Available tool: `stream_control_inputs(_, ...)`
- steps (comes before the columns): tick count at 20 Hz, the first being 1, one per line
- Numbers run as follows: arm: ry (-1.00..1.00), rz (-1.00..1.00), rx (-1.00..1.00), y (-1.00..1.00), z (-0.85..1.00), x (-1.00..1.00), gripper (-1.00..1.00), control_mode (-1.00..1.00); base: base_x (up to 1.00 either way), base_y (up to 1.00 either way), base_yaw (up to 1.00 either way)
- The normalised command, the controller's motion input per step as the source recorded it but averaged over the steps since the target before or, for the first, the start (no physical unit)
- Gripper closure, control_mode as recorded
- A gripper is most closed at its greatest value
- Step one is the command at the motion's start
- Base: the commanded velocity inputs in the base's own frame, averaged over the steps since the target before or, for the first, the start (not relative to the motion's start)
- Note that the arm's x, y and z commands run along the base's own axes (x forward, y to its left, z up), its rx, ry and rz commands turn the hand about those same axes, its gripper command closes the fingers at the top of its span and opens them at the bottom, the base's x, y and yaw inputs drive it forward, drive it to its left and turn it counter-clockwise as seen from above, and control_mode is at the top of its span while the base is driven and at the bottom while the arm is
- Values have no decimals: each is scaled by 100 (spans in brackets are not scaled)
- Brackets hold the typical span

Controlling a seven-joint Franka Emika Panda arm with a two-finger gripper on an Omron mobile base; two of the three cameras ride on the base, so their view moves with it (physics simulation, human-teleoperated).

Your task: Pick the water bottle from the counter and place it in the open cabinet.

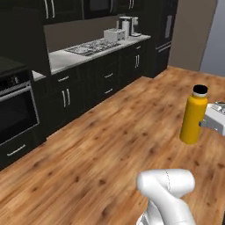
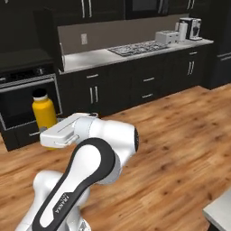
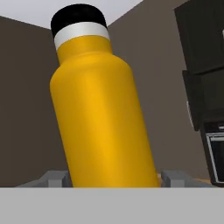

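The yellow-orange water bottle (image 1: 194,115) with its black cap hangs upright in the air above the wooden floor. My gripper (image 1: 203,124) is shut on its lower body from the side. In the right base view the water bottle (image 2: 44,115) stands up behind my white hand, with the gripper (image 2: 50,140) at its base. In the hand view the water bottle (image 3: 100,118) leans slightly left, and the grey fingers (image 3: 54,178) press it on both sides at the gripper (image 3: 114,178). A pale grey slab corner (image 2: 221,212), perhaps the counter, shows at the lower right. The open cabinet is at the left, above the oven.
A row of black base cupboards with silver handles (image 1: 105,74) runs along the far wall under a light worktop with a hob (image 1: 92,46), toaster (image 1: 113,34) and coffee machine (image 1: 128,25). A built-in oven (image 1: 15,110) stands at the left. Wooden floor (image 1: 110,145) lies between.
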Motion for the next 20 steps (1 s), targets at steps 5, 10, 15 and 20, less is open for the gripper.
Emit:
stream_control_inputs(5,0,0,0,0,0,0,100,100,0,27,39)
stream_control_inputs(10,0,0,0,0,0,0,100,100,1,25,35)
stream_control_inputs(15,0,0,0,0,0,0,100,100,16,6,30)
stream_control_inputs(20,0,0,0,0,0,0,100,100,26,0,22)
